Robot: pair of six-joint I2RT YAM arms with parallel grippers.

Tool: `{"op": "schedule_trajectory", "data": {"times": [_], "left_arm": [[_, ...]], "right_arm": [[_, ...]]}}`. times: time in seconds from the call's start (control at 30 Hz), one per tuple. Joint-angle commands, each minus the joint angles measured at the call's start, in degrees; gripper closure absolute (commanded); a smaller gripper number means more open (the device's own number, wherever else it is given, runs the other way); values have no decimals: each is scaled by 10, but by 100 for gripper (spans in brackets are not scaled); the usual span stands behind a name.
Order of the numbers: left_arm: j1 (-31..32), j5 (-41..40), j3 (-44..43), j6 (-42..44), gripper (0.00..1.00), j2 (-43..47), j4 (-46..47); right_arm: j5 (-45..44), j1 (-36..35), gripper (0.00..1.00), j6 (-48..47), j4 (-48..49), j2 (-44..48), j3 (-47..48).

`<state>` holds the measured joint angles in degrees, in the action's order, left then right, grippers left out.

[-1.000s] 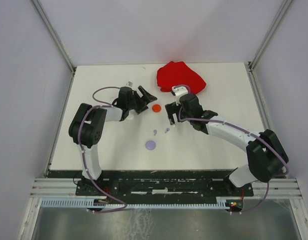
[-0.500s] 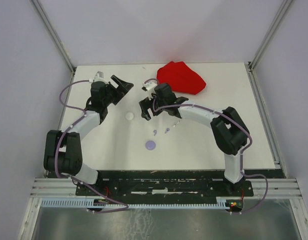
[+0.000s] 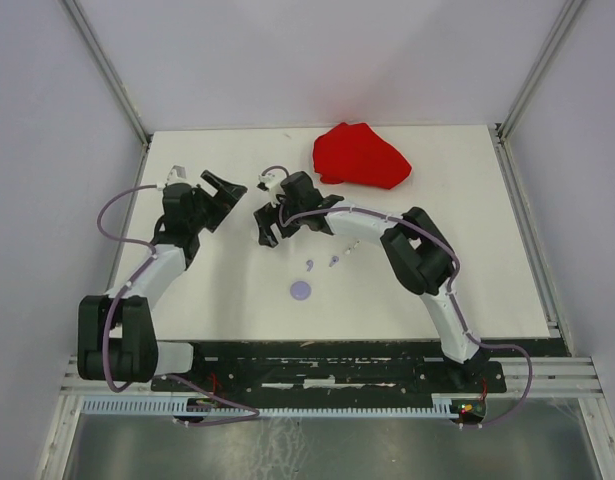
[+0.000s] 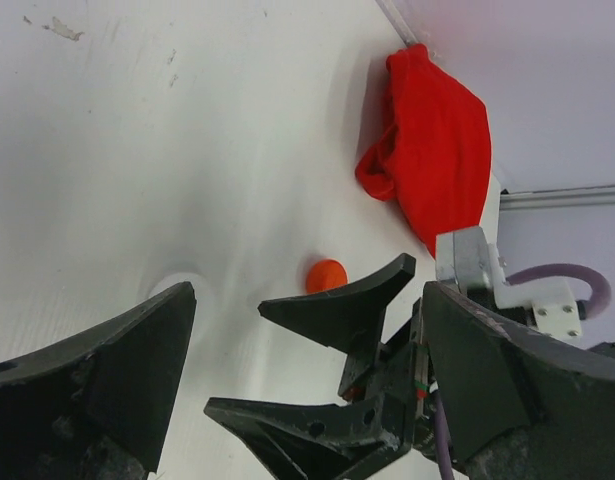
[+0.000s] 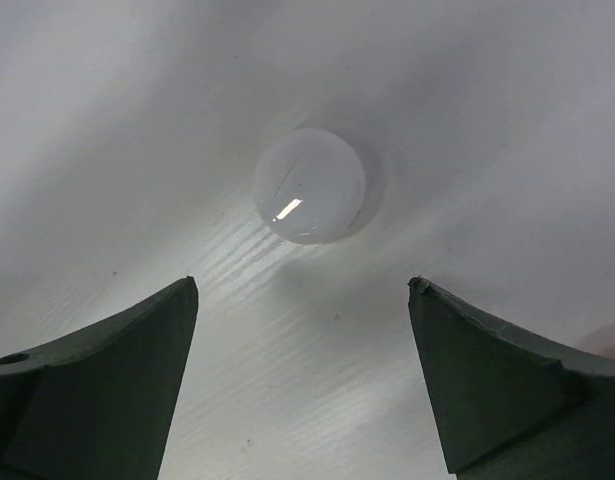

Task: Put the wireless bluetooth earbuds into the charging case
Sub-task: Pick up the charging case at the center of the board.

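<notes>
White bench [image 3: 467,270] carries a red cloth [image 3: 359,155] at the rear. Both claws gape empty: the right claw [image 5: 302,285] hangs over a white round case [image 5: 310,186], the left claw [image 3: 220,198] beside it. Earbuds [image 3: 310,264] lie loose nearer the bases (tiny things); best centre the case between the jaws before lowering.

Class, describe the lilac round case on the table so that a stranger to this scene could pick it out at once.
Start at the red cloth at the far edge of the white table and come toward the arm bases. Just past the tiny earbuds lies the lilac round case, a flat disc, far bigger than they are.
</notes>
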<state>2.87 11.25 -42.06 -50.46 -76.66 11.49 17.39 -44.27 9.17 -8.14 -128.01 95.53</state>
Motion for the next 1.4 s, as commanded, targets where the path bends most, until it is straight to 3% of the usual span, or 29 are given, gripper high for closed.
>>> {"op": "schedule_trajectory", "data": {"times": [0.0,0.53,1.07,1.37], "left_arm": [[-16,15,10,11,0,36,-6],[-89,14,46,-8,0,123,-38],[-133,51,62,-10,0,139,-40],[-142,61,74,-16,1,145,-33]], "right_arm": [[14,-7,6,26,27,-24,45],[8,-29,6,41,16,-84,120],[-7,-67,6,20,13,-41,63],[-79,-70,6,-31,-3,-22,52]]}}
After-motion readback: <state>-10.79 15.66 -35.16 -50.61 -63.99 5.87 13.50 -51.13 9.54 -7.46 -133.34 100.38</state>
